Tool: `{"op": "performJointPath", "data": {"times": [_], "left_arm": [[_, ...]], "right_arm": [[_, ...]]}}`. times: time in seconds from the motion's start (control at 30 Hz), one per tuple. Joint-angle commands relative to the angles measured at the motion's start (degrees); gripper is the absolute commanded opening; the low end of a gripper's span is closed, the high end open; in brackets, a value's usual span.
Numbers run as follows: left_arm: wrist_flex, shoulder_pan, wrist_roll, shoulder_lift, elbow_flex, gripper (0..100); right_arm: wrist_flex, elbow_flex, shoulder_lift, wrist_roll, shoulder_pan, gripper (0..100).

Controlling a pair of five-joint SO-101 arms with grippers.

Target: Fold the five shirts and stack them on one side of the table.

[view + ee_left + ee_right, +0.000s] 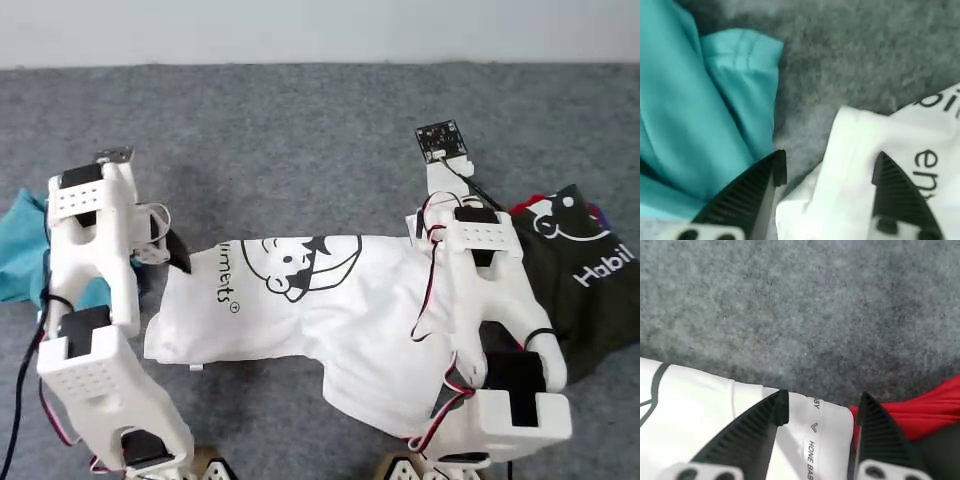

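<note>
A white shirt [300, 300] with a black cartoon print lies spread across the middle of the grey table. My left gripper [176, 252] stands open at its left corner. In the left wrist view that white corner [875, 150] lies between the black fingers [755, 192] of the gripper [827, 167]. My right gripper [424, 228] is open at the shirt's right top edge. In the right wrist view the gripper [822, 407] straddles the white hem [810, 430] with its label. A teal shirt [20, 250] [700, 115] lies bunched at the far left.
A black shirt [580, 275] with white print lies at the right, with red cloth [920, 412] at its edge beside the white hem. A small black board on a cable [441, 141] sits behind the right arm. Bare grey carpet [300, 140] covers the far half.
</note>
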Motion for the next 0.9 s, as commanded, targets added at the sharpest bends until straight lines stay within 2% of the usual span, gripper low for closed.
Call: {"op": "performJointPath", "data": {"times": [0.0,0.2,0.4,0.6,0.7,0.87], "left_arm": [[-0.88,2.9,-0.79,-0.26,-1.98,28],[-3.87,7.91,-0.79,0.18,-1.8,28],[-9.05,4.22,-0.53,7.3,-2.15,28],[-8.62,3.78,-0.7,9.85,-4.26,27],[-7.21,6.42,-0.7,9.85,-4.7,21],[-7.38,10.81,-0.79,9.93,-4.7,5]], "right_arm": [[-0.04,-2.02,-0.22,-0.44,-0.31,22.7],[-0.04,-2.02,-0.22,-0.35,-0.31,22.7],[0.48,-0.18,-0.22,-0.26,-0.31,22.7],[0.13,0.7,-0.13,-0.26,-0.31,22.6],[0.13,0.79,0.04,-0.26,-0.22,22.6],[-3.21,0.53,5.85,-0.53,1.36,22.6]]}}
